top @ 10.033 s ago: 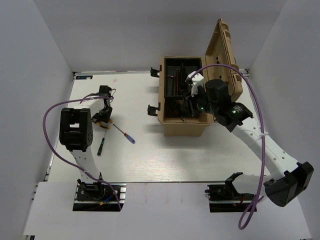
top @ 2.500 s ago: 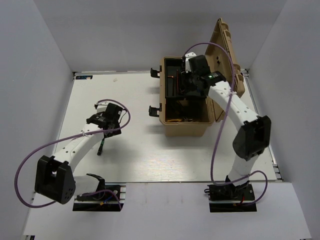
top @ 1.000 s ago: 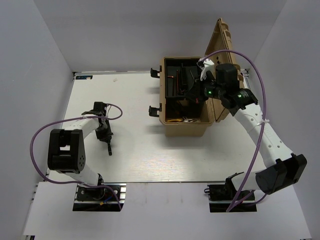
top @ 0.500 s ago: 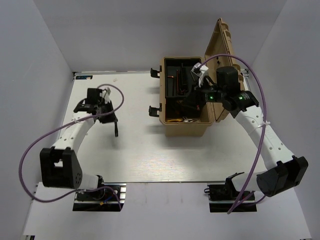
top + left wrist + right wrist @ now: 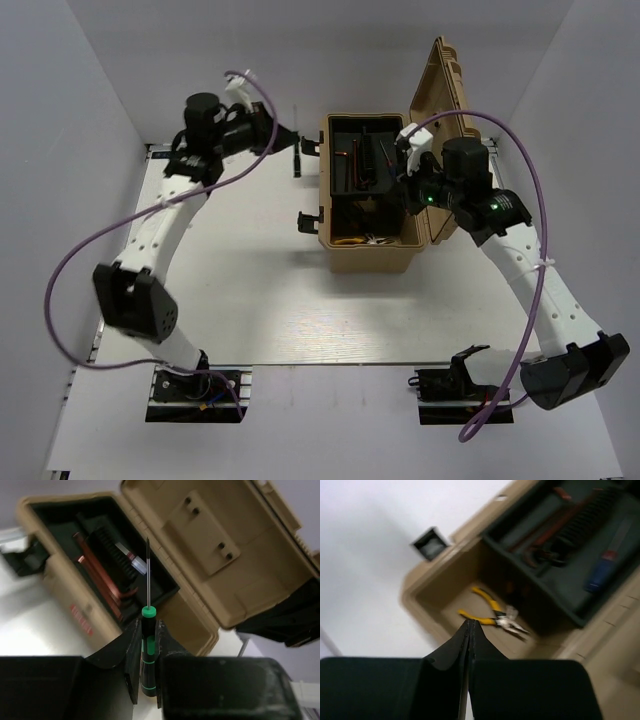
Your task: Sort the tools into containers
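My left gripper [image 5: 284,139] is shut on a small dark screwdriver with green bands [image 5: 147,645]. It holds the tool in the air just left of the open tan toolbox [image 5: 345,258], with the thin shaft [image 5: 148,575] pointing at the back wall. My right gripper [image 5: 404,186] is shut and empty [image 5: 469,625] above the box's front compartment. Yellow-handled pliers [image 5: 492,612] lie in that compartment. A blue-tipped screwdriver [image 5: 601,571] lies in the black tray [image 5: 560,592]; it also shows in the left wrist view [image 5: 134,562]. I see an L-shaped hex key in the tray.
The toolbox lid [image 5: 447,100] stands upright at the back right. Black latches [image 5: 304,219] stick out from the box's left side. Red-handled items [image 5: 97,572] lie in the tray. White walls close in on the table [image 5: 260,310] at the back and sides.
My left arm has lifted the small screwdriver off the table at the left and carried it up and back to the toolbox's left side. My right gripper stays over the box.
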Motion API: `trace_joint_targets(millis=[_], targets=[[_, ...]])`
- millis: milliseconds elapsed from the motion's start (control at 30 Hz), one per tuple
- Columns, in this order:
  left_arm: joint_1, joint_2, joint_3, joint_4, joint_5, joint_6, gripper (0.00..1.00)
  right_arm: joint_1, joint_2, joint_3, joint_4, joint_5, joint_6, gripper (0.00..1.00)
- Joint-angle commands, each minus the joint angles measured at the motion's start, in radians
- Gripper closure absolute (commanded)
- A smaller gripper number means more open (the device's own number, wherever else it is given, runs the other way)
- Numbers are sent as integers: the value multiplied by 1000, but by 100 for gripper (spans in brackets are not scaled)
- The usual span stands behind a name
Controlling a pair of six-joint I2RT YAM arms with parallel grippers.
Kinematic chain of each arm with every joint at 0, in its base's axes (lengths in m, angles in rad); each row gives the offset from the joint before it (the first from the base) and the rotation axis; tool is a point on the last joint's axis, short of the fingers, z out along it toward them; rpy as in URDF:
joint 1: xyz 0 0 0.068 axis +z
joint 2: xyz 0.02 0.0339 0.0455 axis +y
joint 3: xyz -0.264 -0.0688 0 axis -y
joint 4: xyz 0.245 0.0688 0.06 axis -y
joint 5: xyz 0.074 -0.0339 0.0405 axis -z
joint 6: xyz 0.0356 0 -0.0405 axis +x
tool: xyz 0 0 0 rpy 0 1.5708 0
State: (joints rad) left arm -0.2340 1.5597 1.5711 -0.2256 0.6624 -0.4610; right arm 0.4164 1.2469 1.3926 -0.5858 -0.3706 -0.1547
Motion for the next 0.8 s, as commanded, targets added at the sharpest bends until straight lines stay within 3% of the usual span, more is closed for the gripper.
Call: trace_joint_targets(millis=[0,167,300,500,767], targets=[[-73,152,151,149,80,-102,100,-4,-39,-7,49,261,-31,100],[-166,403,490,109,37,-111,100,-7,-56,-32,52,289,-42,100],[-209,566,656,100,-13,-154,100,-10,-66,-46,50,303,-46,100],[-258,686,664,244,-99,-243,100,-18,-84,-72,38,308,-51,100],[-300,833,776,276,-161,-303,100,-28,-102,-101,40,297,-45,100]])
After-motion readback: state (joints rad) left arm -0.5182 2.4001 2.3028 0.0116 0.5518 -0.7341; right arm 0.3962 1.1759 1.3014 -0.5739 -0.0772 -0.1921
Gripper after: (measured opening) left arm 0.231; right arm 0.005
